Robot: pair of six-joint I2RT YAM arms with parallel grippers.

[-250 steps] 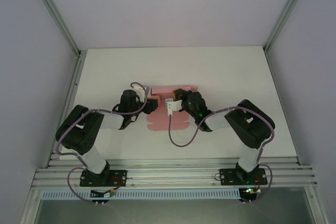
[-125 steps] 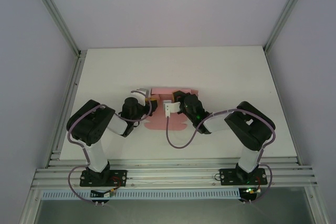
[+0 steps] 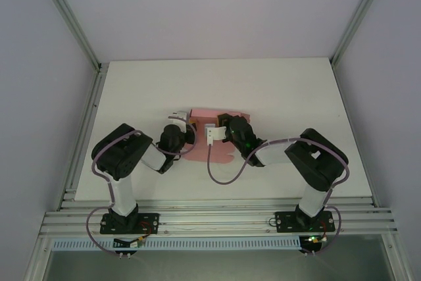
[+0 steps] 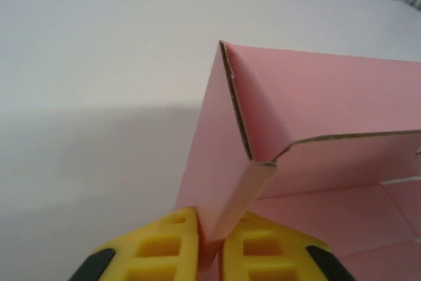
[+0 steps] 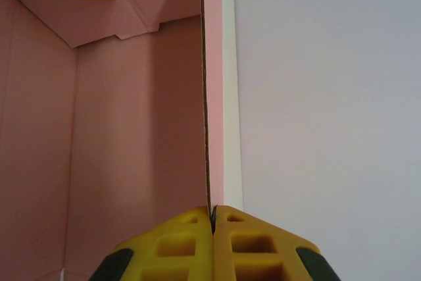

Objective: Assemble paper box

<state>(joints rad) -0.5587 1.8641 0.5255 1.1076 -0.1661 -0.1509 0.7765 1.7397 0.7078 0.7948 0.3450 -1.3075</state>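
At mid-table, the left pincer [image 4: 210, 227] clamps a paper box [image 4: 329, 103] wall; the right pincer [image 5: 212, 216] clamps another.

Bright, even diffuse light, soft shadow on table [image 4: 79, 64] beside paper box [image 4: 316, 110], wrist close-ups slightly blurred

Pink paper box [image 4: 316, 97], white table [image 3: 276, 83]

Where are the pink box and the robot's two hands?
paper box [image 4: 316, 110]: left wrist view, on its upright pink wall.
left hand [image 4: 212, 222]: left wrist view, between its yellow fingertips.
right hand [image 5: 212, 214]: right wrist view, between its yellow fingertips.
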